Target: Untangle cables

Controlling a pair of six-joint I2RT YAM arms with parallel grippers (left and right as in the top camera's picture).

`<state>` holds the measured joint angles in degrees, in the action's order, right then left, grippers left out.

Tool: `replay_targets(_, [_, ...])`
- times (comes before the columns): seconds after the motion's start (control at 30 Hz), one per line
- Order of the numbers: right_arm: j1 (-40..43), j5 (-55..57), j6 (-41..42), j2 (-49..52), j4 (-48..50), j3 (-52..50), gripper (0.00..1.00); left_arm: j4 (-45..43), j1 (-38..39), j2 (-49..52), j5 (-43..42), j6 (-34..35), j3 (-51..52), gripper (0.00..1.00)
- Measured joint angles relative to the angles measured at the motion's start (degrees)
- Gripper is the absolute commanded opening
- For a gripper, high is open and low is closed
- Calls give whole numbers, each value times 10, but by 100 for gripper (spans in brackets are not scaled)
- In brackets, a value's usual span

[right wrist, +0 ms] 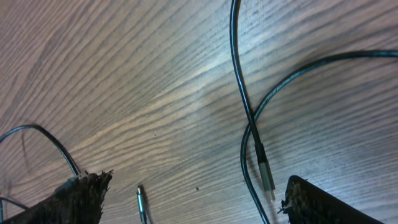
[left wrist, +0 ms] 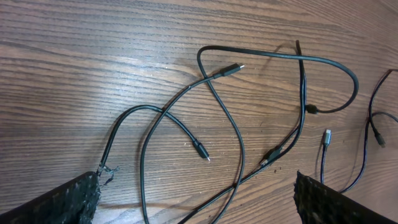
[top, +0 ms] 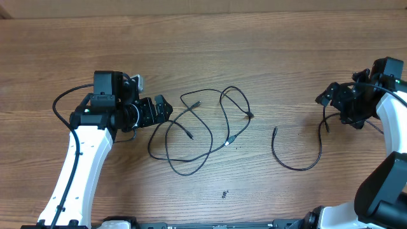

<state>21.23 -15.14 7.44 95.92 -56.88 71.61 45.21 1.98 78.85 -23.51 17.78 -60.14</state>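
left gripper [top: 165,108] wide, empty; tangled cables [left wrist: 225,71] just ahead of its fingertips; right gripper [top: 325,94] wide too, loose cable [top: 296,169] end lying between its fingers, ungripped; risk: left closes over crossing strands, pinches two, pull tightens tangle

Table [top: 203,38]: brown wood with visible grain.
Centre: tangled cables [top: 227,121].
Right of centre: one separate cable [top: 299,169], curved.
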Motion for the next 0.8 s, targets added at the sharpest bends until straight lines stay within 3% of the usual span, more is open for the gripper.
replay_targets(0.4, [-40, -139, -95, 0, -53, 0, 88, 0, 0, 0, 0, 0, 0, 100])
replay_targets(0.8, [-304, -118, -105, 0, 46, 1, 88, 0, 0, 0, 0, 0, 0, 100])
